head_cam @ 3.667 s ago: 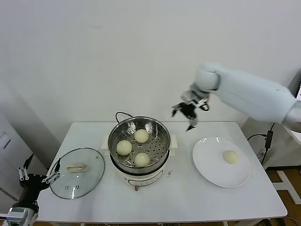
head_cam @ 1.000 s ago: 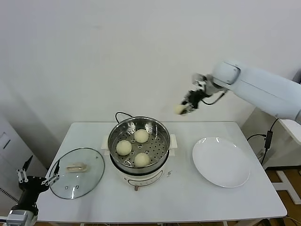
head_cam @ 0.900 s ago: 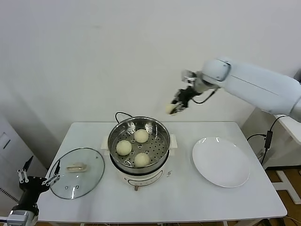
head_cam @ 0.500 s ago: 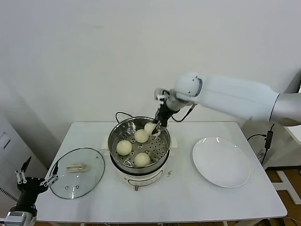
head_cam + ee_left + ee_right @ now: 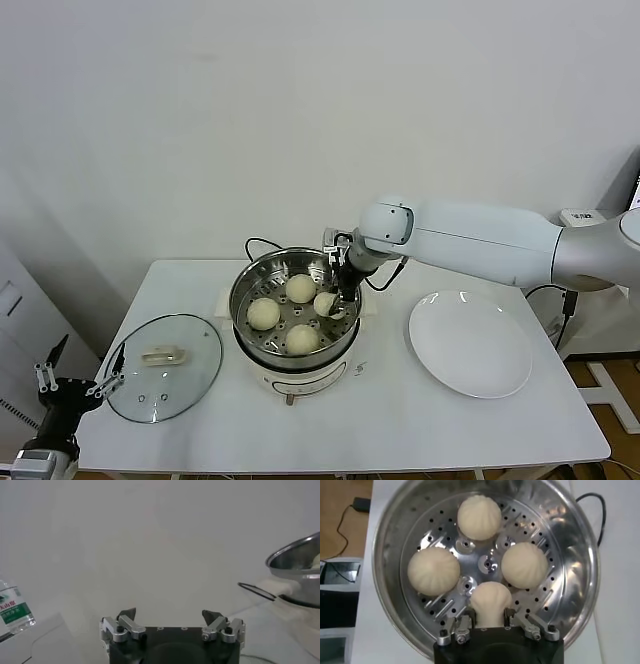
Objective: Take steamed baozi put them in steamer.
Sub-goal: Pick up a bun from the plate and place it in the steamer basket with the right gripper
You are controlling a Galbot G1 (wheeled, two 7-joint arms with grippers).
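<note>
A round glass lid (image 5: 165, 367) with a white handle and an empty white plate (image 5: 470, 344) lie on the white table (image 5: 400, 425).

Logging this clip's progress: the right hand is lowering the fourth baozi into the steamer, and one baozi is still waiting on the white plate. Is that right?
Not quite. The white plate is bare in the head view. Three baozi lie on the steamer tray, and the fourth baozi sits between the right hand fingers over the tray, as the right wrist view shows.

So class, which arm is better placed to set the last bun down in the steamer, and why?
The right. Its right gripper holds the fourth baozi between its fingers inside the steamer. The left gripper hangs open beside the table, empty.
</note>
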